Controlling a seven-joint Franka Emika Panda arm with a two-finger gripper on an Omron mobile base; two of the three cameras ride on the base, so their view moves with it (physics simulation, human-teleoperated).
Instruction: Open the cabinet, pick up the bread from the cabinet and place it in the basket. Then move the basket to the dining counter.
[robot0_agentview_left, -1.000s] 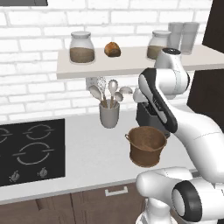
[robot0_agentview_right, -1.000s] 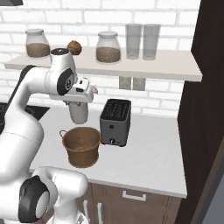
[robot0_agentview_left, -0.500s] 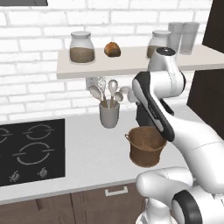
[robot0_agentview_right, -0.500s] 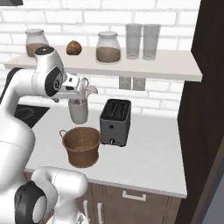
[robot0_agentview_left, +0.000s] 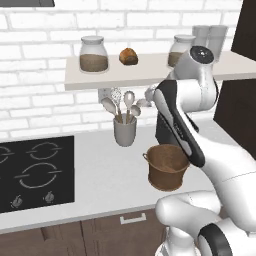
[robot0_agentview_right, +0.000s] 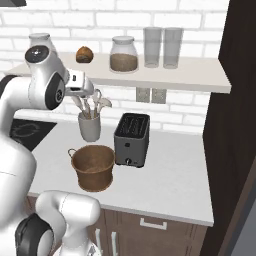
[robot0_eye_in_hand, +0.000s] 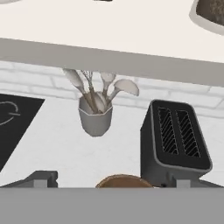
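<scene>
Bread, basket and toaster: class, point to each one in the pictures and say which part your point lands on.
bread (robot0_agentview_left: 129, 56), left base view, the middle of its brown crust.
basket (robot0_agentview_right: 93, 171), right base view, the front of its woven wall.
toaster (robot0_eye_in_hand: 175, 144), hand view, the top between its two slots.

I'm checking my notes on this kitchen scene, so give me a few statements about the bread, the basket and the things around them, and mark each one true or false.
1. The bread sits on the wall shelf beside a glass jar. True.
2. The basket already holds the bread. False: the basket stands empty on the worktop.
3. The toaster stands right next to the basket. True.
4. The utensil cup stands on the black hob. False: it stands on the pale worktop, beside the hob.
5. The gripper is closed on the bread. False: its jaws are open and hold nothing.
</scene>
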